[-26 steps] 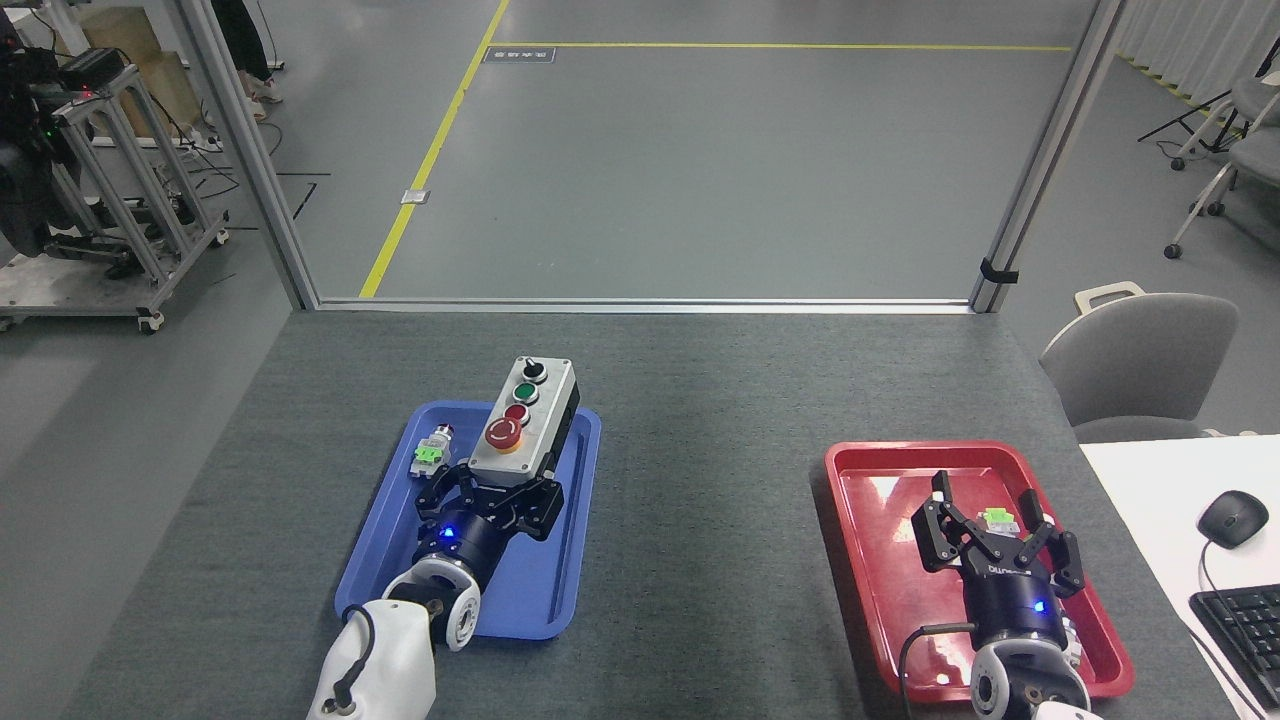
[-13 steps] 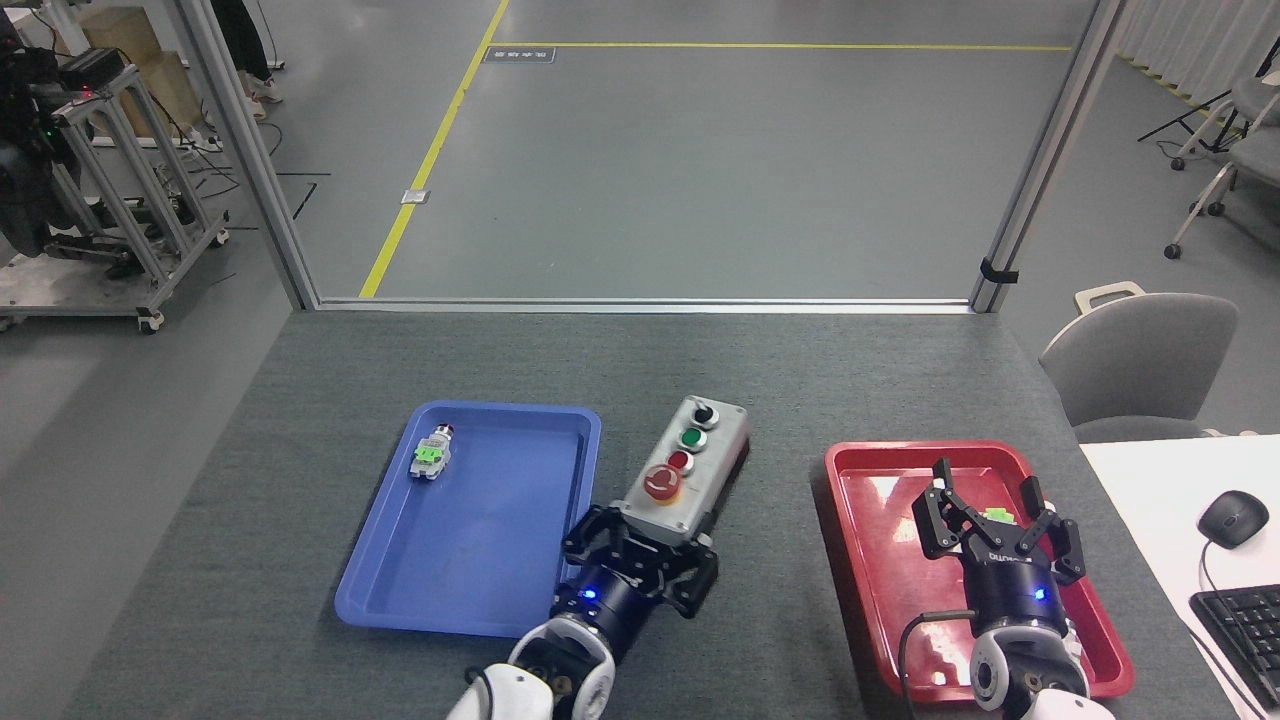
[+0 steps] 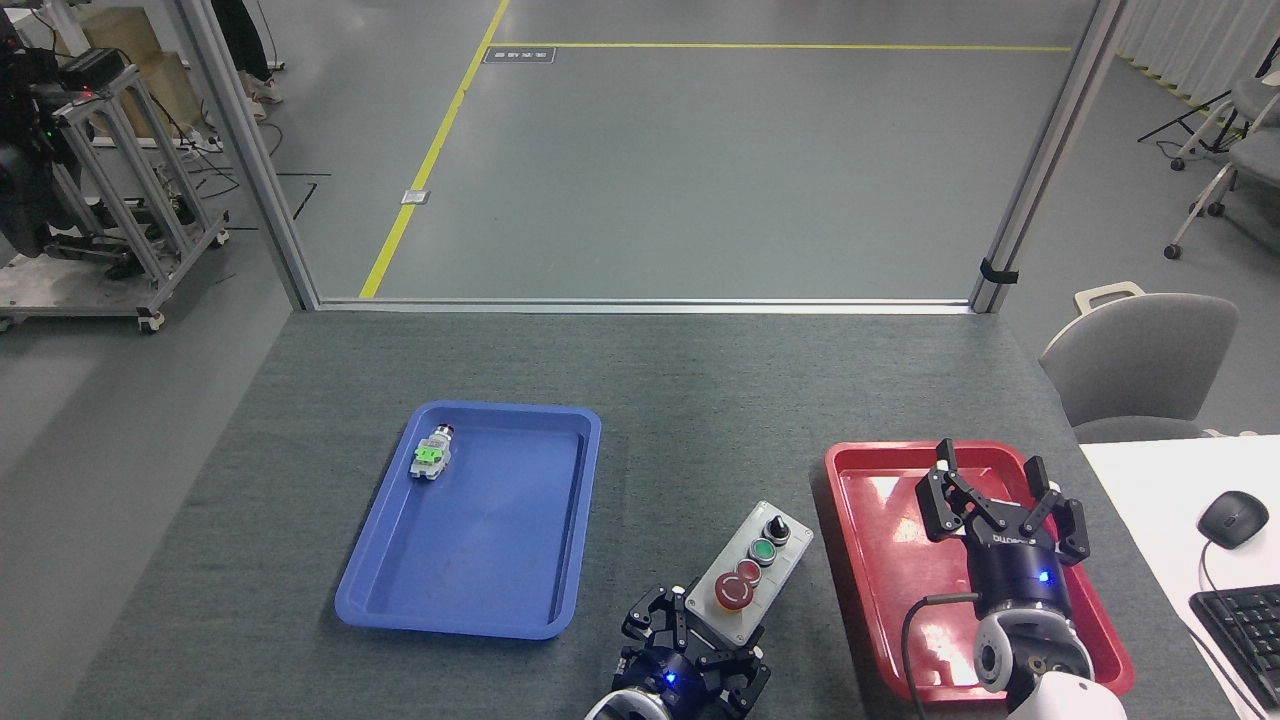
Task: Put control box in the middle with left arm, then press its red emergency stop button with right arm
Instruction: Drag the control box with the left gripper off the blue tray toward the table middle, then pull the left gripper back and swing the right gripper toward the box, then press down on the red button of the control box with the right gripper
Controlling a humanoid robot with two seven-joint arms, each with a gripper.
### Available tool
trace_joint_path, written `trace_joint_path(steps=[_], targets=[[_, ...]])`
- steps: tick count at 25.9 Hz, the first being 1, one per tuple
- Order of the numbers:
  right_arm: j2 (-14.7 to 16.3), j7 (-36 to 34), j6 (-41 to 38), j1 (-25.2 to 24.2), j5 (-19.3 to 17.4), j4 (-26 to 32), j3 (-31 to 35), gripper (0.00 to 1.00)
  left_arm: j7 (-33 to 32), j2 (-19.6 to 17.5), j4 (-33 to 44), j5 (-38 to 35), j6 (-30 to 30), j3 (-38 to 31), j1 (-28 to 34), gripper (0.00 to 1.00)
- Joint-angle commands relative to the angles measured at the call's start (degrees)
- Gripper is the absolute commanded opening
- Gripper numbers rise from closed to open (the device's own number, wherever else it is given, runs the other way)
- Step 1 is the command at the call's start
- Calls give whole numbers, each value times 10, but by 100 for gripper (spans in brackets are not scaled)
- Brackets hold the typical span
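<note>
- Lower centre of frame: left gripper [image 3: 712, 640] releases the control box [image 3: 750, 572], carried out of the blue tray [image 3: 560, 520] onto bare table [image 3: 680, 400] between the trays.
- Right gripper [image 3: 990, 495], spread wide, hangs over the red tray [image 3: 860, 520]; the red emergency stop button [image 3: 734, 591] awaits pressing.

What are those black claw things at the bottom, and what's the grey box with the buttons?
You are looking down through a robot's own eyes at a grey table. The claws are its two grippers. The left gripper is letting go of the control box, which has a knob, a green button and a big red stop button. The right gripper is open, above a red tray. A blue tray holds one small green and silver part.
</note>
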State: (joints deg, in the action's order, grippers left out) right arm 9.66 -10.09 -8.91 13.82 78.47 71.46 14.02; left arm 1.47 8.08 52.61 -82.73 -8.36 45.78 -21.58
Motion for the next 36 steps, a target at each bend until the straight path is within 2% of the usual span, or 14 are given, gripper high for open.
trace_joint_path(steps=[1,2,5,7,8,12,14,17,20,25,28,34,36], targets=[[8,-5,-2,2,4,0,-2,99,-3,-1,5,2,-17,-2,1,93],[19,-5,-2,2,5,0,-3,99,-3,-1,17,1,-28,-1,0,98],[30,-5,-8,2,5,0,-8,95,-3,-15,89,10,-25,-9,8,99],[32,-5,-35,17,5,0,-20,83,-3,-76,167,41,-2,-39,24,99],[33,-5,-59,27,2,-1,-28,74,-3,-107,209,63,21,-53,44,99],[26,-5,-180,35,1,-11,-40,24,-2,-219,346,172,83,-137,112,99],[19,-5,-246,35,1,-13,-42,0,6,-251,383,213,105,-191,134,99],[18,-5,-361,35,2,-18,-51,0,7,-252,390,231,127,-291,140,99],[18,0,-361,29,11,-23,-64,0,7,-250,379,232,147,-352,133,99],[23,1,-361,27,13,-65,-156,0,14,-249,370,233,157,-381,137,99],[22,1,-361,25,16,-69,-181,0,15,-246,367,233,155,-409,131,99],[17,1,-361,27,57,-83,-206,0,13,-210,326,233,149,-450,110,99],[16,1,-361,26,62,-88,-211,0,13,-211,317,233,146,-452,106,99]])
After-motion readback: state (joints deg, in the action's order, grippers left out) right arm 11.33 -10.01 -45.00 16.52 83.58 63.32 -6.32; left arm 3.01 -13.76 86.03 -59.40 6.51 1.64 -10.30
